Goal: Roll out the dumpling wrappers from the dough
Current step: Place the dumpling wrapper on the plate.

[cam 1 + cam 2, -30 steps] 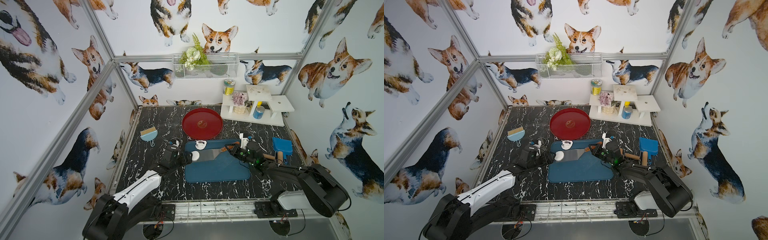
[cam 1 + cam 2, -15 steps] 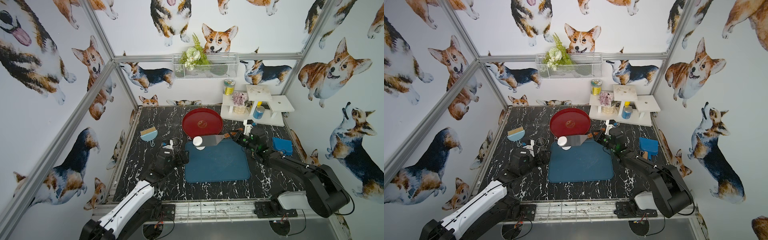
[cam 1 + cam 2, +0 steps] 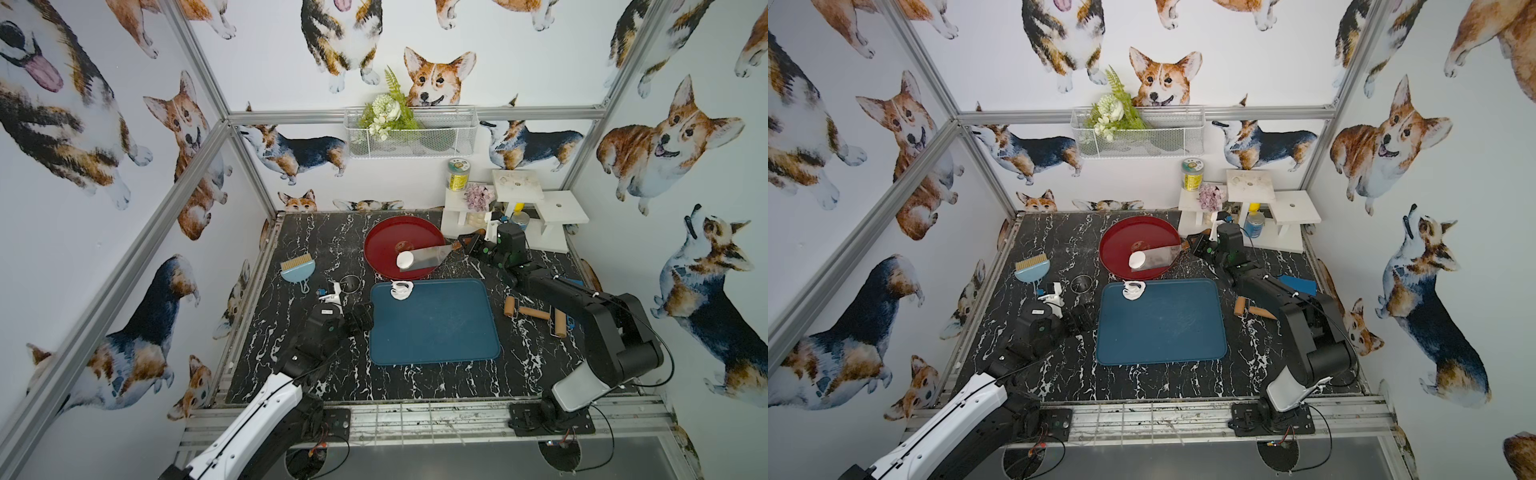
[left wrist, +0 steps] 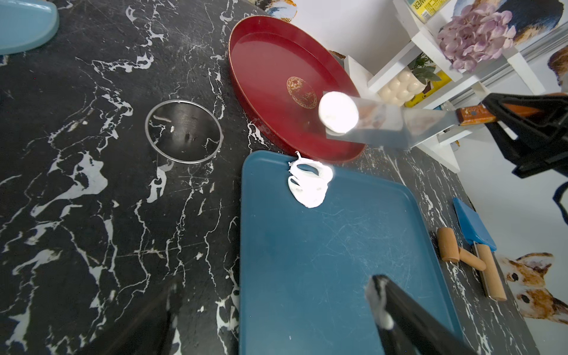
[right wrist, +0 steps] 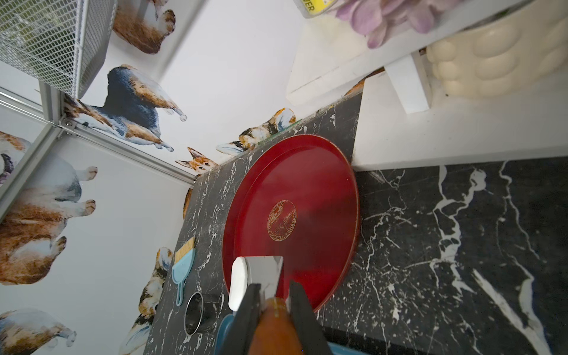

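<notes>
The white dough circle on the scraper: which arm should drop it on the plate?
Right. The right claw grips the scraper, holding the dough circle over the red plate. The left claw is open, beside the blue tray.

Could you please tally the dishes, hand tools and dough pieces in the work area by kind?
Dishes: 2 (red plate, blue tray)
Hand tools: 5 (spatula, metal ring, brush, rolling pin, blue scraper)
Dough pieces: 2 (round wrapper on the spatula, ragged scrap on the tray)
Total: 9

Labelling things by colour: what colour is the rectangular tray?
Dark blue; the tray shows best in the left wrist view.
</notes>
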You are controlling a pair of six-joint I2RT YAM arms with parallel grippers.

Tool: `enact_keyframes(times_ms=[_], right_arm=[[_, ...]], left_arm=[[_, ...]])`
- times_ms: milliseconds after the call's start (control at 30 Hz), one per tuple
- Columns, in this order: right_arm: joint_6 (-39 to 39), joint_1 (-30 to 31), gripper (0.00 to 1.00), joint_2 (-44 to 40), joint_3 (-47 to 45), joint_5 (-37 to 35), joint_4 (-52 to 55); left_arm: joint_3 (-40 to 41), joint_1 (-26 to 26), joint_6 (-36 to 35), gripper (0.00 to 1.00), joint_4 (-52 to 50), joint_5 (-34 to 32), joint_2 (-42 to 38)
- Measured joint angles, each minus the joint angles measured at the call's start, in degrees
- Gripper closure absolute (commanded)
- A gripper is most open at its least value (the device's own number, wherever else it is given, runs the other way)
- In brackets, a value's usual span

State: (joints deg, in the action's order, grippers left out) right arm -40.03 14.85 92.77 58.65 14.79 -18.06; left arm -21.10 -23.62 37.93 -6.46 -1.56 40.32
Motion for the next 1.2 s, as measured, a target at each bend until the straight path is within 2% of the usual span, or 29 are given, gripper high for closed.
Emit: enact_keyframes(times_ms=[333, 767, 1200], right_arm=[[7.8, 0.0, 1.0, 8.74, 14.69, -0.09, 8.92], [16.39, 3.41, 1.0, 13.86, 23.76, -1.64, 16.79], [25.14, 8.79, 1.0, 16.68, 32.17, -10.21, 23.47]], left_arm=[[0.28, 0.35, -0.83, 0.0, 0.92, 0.55, 2.34], [1.92, 0.5, -0.92, 0.0, 1.66, 1.01, 2.1], [3.34, 0.52, -0.09, 0.0, 2.73, 1.38, 0.39]])
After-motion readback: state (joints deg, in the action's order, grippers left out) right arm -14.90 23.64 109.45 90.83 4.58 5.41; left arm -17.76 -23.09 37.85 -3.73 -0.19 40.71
